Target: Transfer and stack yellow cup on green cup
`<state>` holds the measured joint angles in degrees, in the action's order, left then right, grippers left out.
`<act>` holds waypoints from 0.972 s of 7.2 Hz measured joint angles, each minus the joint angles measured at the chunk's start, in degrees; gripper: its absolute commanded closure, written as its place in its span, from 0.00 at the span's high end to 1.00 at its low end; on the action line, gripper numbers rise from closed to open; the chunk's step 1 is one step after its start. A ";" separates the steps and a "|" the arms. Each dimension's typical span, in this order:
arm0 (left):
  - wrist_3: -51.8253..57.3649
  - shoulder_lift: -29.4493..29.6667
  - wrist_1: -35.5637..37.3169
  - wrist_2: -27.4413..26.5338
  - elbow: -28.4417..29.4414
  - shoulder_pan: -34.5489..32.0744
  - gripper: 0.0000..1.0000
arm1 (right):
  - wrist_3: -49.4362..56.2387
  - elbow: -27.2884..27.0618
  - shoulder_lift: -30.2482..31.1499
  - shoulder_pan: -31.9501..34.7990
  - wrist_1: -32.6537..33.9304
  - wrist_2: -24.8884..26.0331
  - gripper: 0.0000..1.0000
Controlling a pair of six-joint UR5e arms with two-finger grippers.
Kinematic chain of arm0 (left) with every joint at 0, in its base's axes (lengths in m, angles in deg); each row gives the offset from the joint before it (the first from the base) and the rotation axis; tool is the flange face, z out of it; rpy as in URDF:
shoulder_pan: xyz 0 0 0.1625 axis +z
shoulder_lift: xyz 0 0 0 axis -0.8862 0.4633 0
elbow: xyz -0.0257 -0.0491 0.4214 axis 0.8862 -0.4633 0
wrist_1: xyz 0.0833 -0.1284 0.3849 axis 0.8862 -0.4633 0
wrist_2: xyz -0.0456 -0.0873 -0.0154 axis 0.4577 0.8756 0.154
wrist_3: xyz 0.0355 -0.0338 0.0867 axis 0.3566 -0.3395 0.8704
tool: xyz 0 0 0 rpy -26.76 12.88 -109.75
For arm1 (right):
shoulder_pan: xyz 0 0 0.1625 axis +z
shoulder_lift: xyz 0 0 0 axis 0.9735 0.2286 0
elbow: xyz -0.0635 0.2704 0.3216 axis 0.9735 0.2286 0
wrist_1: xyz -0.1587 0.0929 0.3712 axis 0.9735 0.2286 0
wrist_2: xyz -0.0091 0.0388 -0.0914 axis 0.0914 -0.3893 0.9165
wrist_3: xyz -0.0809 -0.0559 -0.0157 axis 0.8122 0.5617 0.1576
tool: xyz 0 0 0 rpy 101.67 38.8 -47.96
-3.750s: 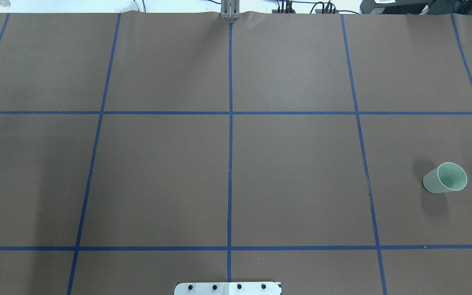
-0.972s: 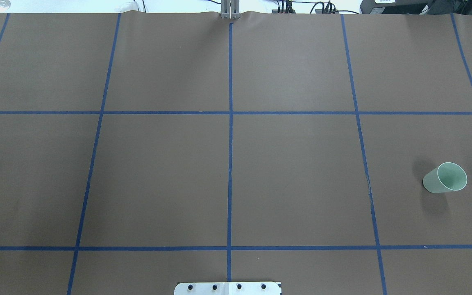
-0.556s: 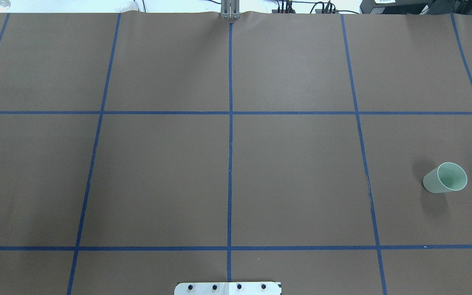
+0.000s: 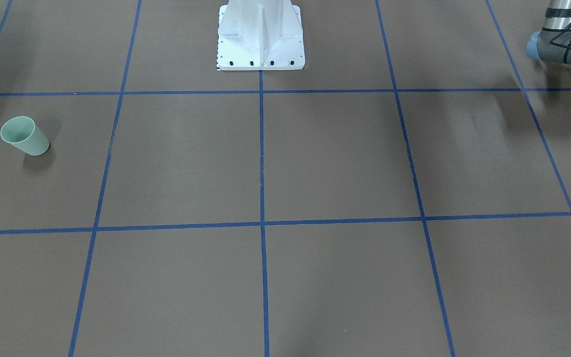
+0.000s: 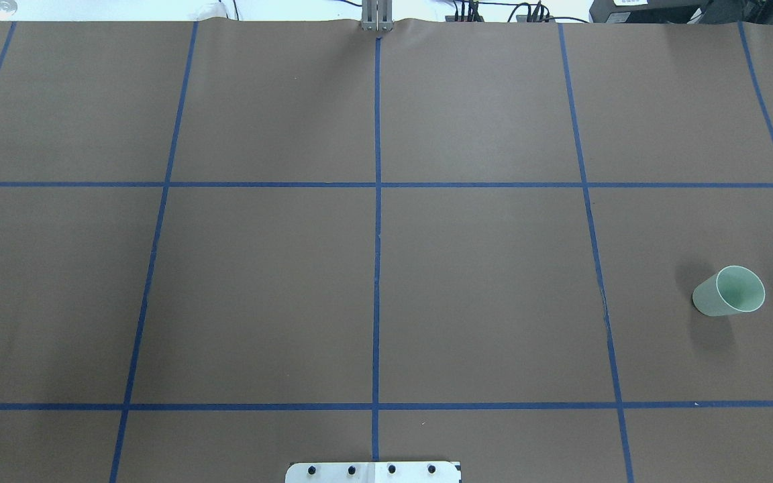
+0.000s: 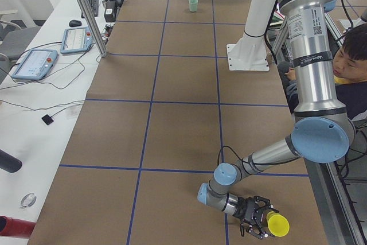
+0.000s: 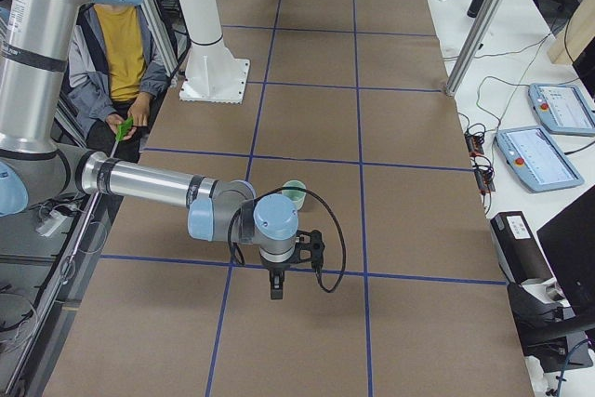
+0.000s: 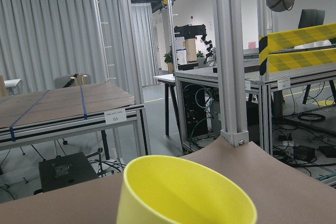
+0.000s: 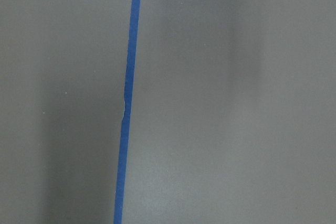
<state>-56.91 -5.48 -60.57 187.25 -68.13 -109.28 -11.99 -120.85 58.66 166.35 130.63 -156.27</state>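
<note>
One yellow cup (image 6: pixel 277 224) and one green cup (image 5: pixel 729 290) (well apart)

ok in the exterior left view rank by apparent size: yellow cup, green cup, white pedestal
1. white pedestal
2. yellow cup
3. green cup
Yellow is much nearer the camera, so its lead over green is unsure.

Cup (image 5: pixel 729 291) on table (image 5: pixel 480 282), far right

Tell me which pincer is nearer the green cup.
Right. The right pincer hangs above the table near the green cup; the left pincer is at the table's opposite end, by the yellow cup.
</note>
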 measured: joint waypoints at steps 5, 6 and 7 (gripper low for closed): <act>8.56 -0.43 2.70 -1.01 0.05 0.16 0.45 | -0.09 -0.02 0.00 0.00 0.04 -0.22 1.00; 10.25 -0.53 3.81 -2.75 -0.11 0.18 0.42 | -0.09 -0.05 0.00 0.00 0.04 -0.41 1.00; 11.32 -0.76 4.62 -5.29 -0.47 0.20 0.42 | -0.09 -0.07 -0.02 -0.03 0.06 -0.64 1.00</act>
<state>-45.58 -6.24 -55.94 181.96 -68.60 -109.08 -12.08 -120.91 58.64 166.32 130.70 -156.91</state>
